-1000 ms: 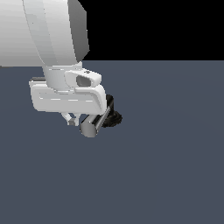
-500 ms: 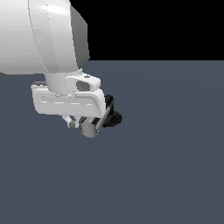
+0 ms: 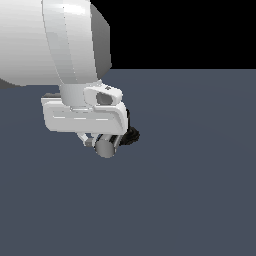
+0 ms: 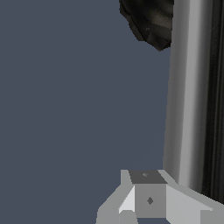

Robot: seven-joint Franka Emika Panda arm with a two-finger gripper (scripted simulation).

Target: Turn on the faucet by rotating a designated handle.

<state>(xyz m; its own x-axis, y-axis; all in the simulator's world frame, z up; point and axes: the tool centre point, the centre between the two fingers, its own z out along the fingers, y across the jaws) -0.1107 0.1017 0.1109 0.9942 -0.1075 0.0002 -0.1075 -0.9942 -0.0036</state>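
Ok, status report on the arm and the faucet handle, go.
Gripper low over the faucet, open or shut unclear. One finger beside the chrome handle. Nothing else in the way.

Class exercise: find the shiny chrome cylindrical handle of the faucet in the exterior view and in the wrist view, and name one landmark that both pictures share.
Exterior view: the shiny chrome cylindrical handle shows its flat round end just below the white gripper body, left of centre.
Wrist view: the handle is a long bright bar running lengthwise past a grey gripper finger.
Shared landmark: the black ribbed round base beside the bar.
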